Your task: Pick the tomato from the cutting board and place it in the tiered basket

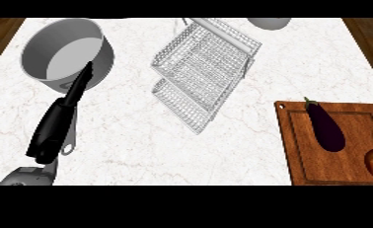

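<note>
The left hand [53, 128] reaches up from the lower left of the frame with its black fingers [79, 86] straight and pressed together. It holds nothing. It lies over the handle [72, 128] of the round grey metal saucepan [44, 44] at upper left, fingertips crossing the pan's outer wall; whether they touch cannot be told. Only 1 hand shows.

The red tomato [369, 162] is a sliver at the right edge, on the brown wooden cutting board [342, 168] at lower right, just below a dark purple eggplant [325, 126]. The silver wire tiered basket [207, 57], with 2 tiers, stands at upper centre on the white marble counter [146, 148], between saucepan and board. A grey bowl [270, 22] sits at the top edge.
</note>
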You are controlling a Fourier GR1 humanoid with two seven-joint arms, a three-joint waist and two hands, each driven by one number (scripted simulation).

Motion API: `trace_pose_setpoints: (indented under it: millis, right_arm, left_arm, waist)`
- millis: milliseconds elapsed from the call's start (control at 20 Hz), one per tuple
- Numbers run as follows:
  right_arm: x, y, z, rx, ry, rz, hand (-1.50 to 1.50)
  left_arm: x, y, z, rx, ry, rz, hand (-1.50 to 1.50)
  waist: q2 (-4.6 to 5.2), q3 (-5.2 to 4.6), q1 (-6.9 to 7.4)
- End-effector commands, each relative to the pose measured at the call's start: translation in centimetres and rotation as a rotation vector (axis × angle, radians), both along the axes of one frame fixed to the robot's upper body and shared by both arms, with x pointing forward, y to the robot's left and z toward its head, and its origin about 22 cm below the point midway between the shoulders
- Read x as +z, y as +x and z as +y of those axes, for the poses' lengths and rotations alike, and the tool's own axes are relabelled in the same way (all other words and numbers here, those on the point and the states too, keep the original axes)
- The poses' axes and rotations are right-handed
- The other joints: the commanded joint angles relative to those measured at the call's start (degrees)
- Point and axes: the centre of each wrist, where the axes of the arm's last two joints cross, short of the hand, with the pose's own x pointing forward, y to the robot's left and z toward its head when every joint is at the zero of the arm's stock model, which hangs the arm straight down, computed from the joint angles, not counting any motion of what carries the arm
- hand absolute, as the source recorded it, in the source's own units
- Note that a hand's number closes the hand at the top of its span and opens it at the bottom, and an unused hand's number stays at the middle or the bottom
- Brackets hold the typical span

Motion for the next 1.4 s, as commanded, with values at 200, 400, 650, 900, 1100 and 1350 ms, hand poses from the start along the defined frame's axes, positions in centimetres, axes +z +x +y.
trace_pose_setpoints:
  millis: [200, 400, 650, 900, 1100, 1350]
  right_arm:
    - [0.3, 0.9, -2.3, -0.033, 0.01, -0.07, -1.5]
    - [-1.3, 1.7, -3.4, -0.042, 0.047, -0.077, -1.5]
    - [-2.9, 2.8, -4.3, -0.045, 0.046, -0.048, -1.5]
    - [-5.6, 3.4, -4.3, -0.039, 0.078, -0.066, -1.5]
    - [-4.9, 3.1, -5.8, -0.061, 0.088, -0.078, -1.5]
    - [-5.7, 5.7, -4.7, -0.052, 0.094, -0.054, -1.5]
  left_arm:
    - [-0.4, 0.2, -1.0, -0.007, 0.004, 0.002, 0.0]
    - [-0.1, 0.8, -1.1, 0.006, -0.002, -0.005, 0.0]
    - [-0.9, 1.4, -1.9, -0.018, -0.015, -0.016, 0.0]
    - [0.3, -0.4, -0.4, 0.001, 0.005, 0.0, 0.0]
    - [1.2, 0.8, -0.4, -0.017, 0.0, -0.008, 0.0]
    - [-1.5, -0.2, -0.3, -0.004, 0.009, -0.017, 0.0]
  waist:
    - [0.03, -0.01, 0.08]
    - [0.05, -0.01, 0.1]
    - [0.1, -0.01, 0.1]
    - [0.06, 0.01, 0.35]
    - [0.06, 0.0, 0.18]
    - [0.09, -0.01, 0.4]
